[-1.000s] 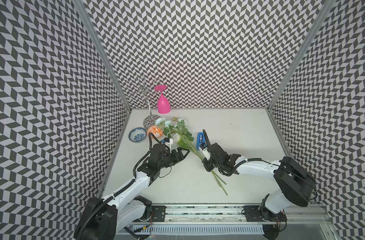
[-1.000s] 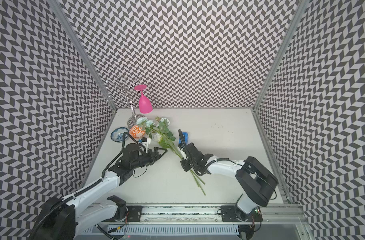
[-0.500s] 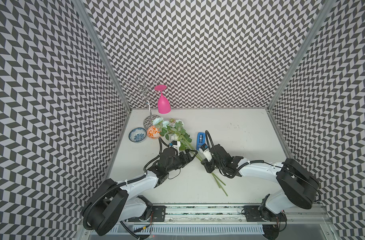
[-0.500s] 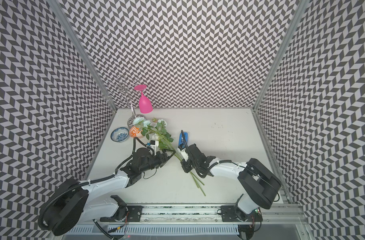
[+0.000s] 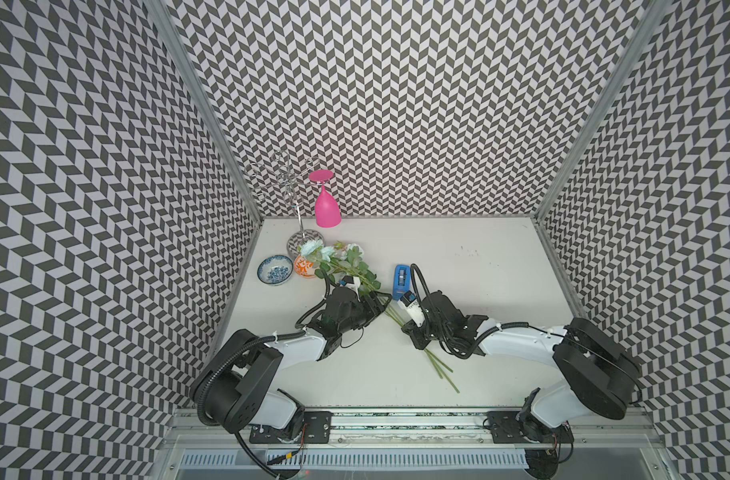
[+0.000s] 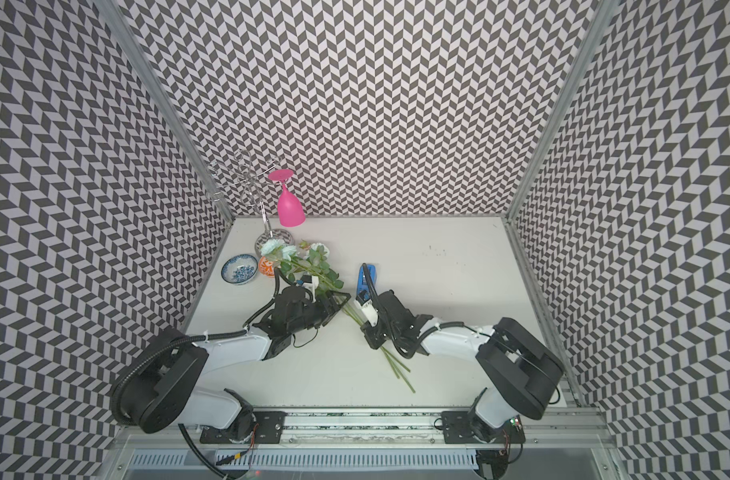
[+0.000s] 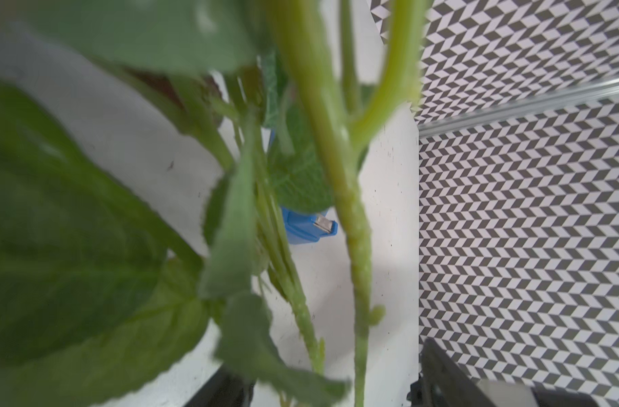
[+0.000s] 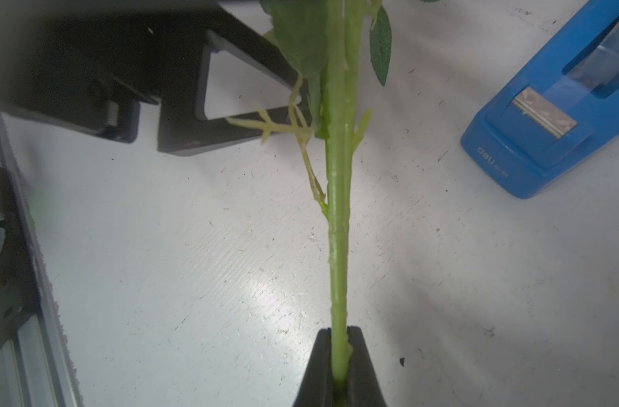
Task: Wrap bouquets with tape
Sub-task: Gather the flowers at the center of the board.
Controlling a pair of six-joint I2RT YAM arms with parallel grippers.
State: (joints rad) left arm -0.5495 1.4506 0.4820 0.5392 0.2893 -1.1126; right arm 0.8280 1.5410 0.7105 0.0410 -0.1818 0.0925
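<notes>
Right gripper (image 8: 339, 356) is clamped on the bouquet (image 5: 346, 270) stems, jaws pinched tight around the green stalks in the right wrist view. Stem ends stick out past it toward the front rail (image 5: 396, 415) in both top views, lying on the table (image 5: 458, 257).

Left gripper (image 5: 377, 305) sits at the leafy part of the same bouquet, just below the blooms. Its black fingers (image 8: 230, 88) show in the right wrist view beside the stems, spread, with leaf and side shoots over them; can't tell if they touch the main stalks. Left wrist view is mostly blurred leaves and stems, both finger tips visible at the bottom edge, spread either side of the stems. Calling it open, not gripping.

Bouquet runs diagonally: pale aqua blooms near the back left, over the orange-patterned bowl (image 5: 303, 266), stems toward front centre.

Tape dispenser (image 5: 401, 280), blue, stands on the table just beside the stems, on the right arm's side, apart from both grippers. In the right wrist view (image 8: 547, 116) its cutter end faces the stems, with bare table between.

Clutter packed at back left: blue-white bowl (image 5: 275, 270) near the left wall, wire glass rack (image 5: 290, 187) with a pink goblet (image 5: 325, 203) hanging upside down in the corner.

Open room: whole right half and back right of the table, also the front strip between the arms and the rail. Tight spot is between the two wrists, where stems, dispenser and right arm cable (image 5: 417, 282) crowd together.
</notes>
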